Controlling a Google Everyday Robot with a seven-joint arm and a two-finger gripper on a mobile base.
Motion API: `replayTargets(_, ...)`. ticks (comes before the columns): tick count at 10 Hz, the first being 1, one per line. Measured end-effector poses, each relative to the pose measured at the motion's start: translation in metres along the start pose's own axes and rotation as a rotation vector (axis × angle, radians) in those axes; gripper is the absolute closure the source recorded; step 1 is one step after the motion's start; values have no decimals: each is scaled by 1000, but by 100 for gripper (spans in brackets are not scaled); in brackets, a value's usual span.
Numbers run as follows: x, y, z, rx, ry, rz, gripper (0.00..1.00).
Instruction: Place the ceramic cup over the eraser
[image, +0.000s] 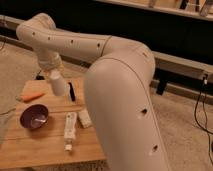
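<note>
Camera view: the gripper (53, 75) sits at the end of the white arm (75, 45), above the far left part of the wooden table (30, 150). Its fingers are closed on the ceramic cup (59, 85), which hangs tilted, apparently clear of the tabletop. A dark slim object (71, 91) lies just beside the cup. An orange carrot (32, 96) lies left, a purple bowl (34, 116) nearer. A white tube (70, 131) and a small white block (85, 118) – possibly the eraser – lie well apart from the cup.

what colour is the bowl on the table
The bowl is dark purple, best in the camera view; the tool holds the ceramic cup just behind it.
</note>
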Motion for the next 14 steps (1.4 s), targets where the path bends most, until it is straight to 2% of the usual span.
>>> replayTargets(3,-11,-8,3,1,4,11,100)
replayTargets(8,-31,-43,13,20,17,52,100)
replayTargets(11,-42,-58,21,5,14,82,100)
replayTargets(14,-50,-64,39,-12,28,93,100)
